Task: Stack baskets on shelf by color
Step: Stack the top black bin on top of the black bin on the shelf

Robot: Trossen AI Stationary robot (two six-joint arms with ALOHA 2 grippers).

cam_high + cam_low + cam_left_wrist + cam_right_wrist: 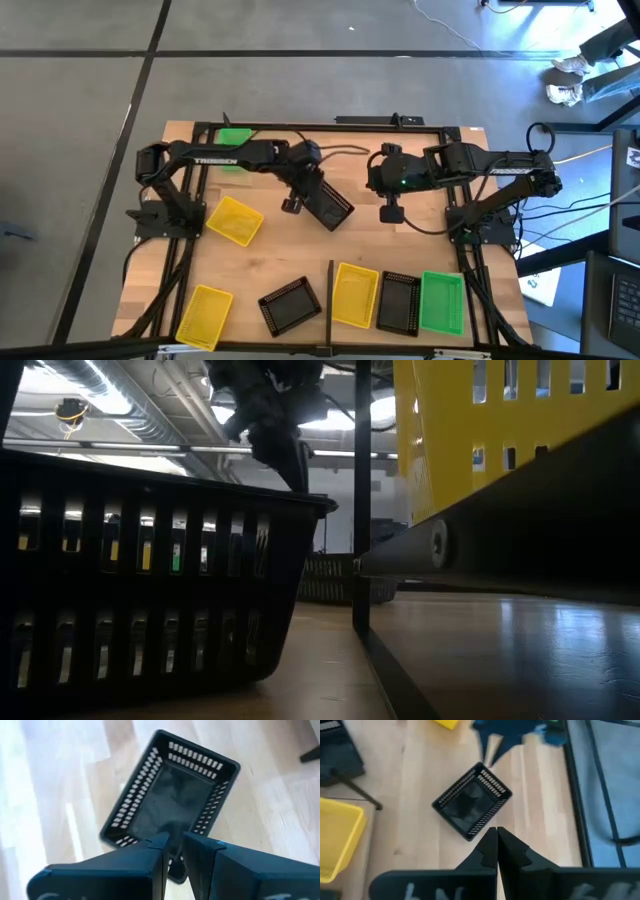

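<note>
A black basket [332, 208] lies askew at the table's middle, also in the left wrist view [170, 805], the right wrist view [470, 807] and far off in the low view [335, 582]. My left gripper [293, 203] [173, 855] is slightly open above it. My right gripper [390, 213] [496, 837] hovers shut just right of it, touching nothing. Right of a thin black bar [330, 295], the pale shelf [500, 650] carries a yellow basket [355, 295], a black basket [400, 302] and a green basket [442, 302] side by side. My left gripper is in the air above the black basket, with nothing between the two fingers. The fingers come slanting down from the table's left. In the low view the basket's bottom seems to rest on the table.
Loose on the planked tabletop are a yellow basket [235, 220] left of centre, another yellow basket [205, 315] at the near left, a black basket [290, 305] beside the bar, and a green basket [235, 135] at the far left. A black frame rims the table.
</note>
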